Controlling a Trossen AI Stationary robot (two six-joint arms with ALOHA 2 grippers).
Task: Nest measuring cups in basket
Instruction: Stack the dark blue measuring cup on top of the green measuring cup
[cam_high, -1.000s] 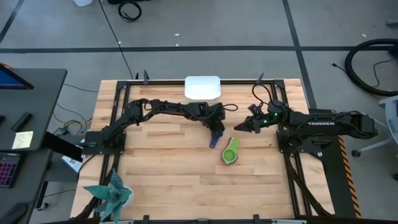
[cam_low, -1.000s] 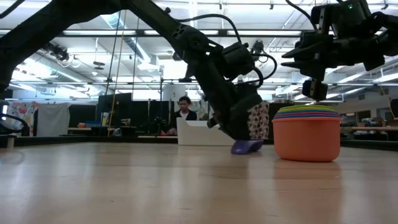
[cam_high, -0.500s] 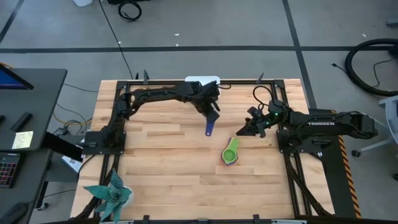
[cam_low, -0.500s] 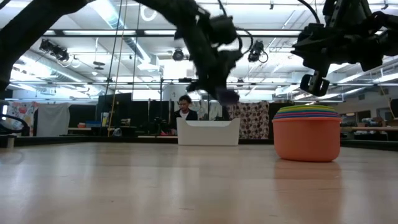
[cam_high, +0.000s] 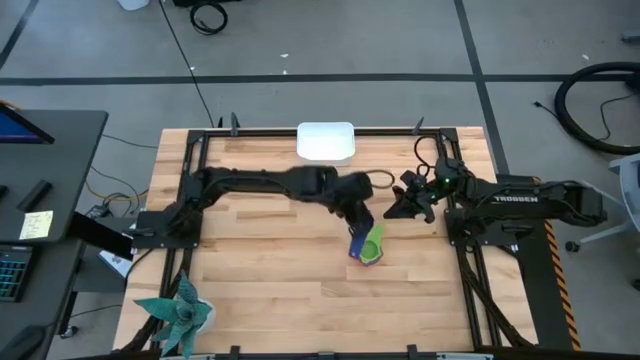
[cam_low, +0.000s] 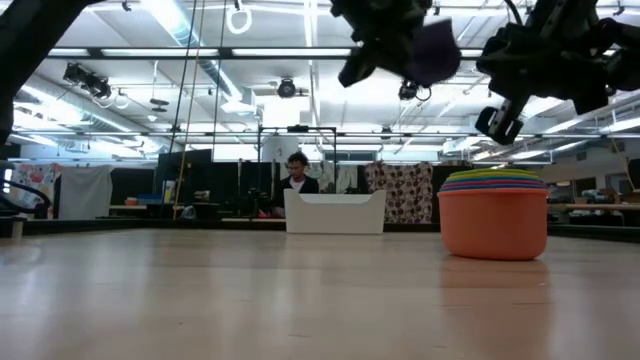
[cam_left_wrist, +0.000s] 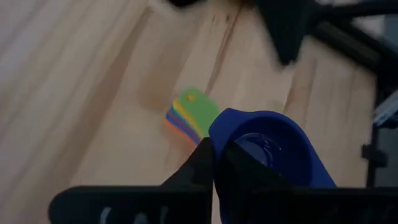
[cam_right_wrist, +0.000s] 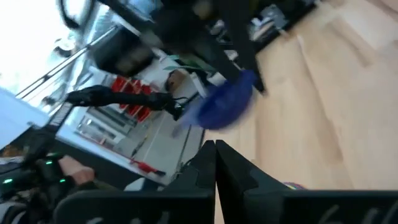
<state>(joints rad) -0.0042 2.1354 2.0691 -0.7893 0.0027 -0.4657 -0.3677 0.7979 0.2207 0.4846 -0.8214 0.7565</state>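
dark blue measuring cup (cam_left_wrist: 268, 146) pinched in left gripper (cam_left_wrist: 214, 162) above the stack (cam_high: 371, 243); right gripper (cam_right_wrist: 215, 149) fingers closed, empty.

The left gripper (cam_high: 356, 222) has carried the dark blue cup (cam_high: 358, 245) from the table to over the nested stack (cam_high: 372, 243).

Cup stack (cam_high: 371, 243) sits mid-table, well apart from basket (cam_high: 326, 142) at the far edge.

Grey concrete floor (cam_high: 400, 40) (taped lines) surrounds the wooden table (cam_high: 270, 260).
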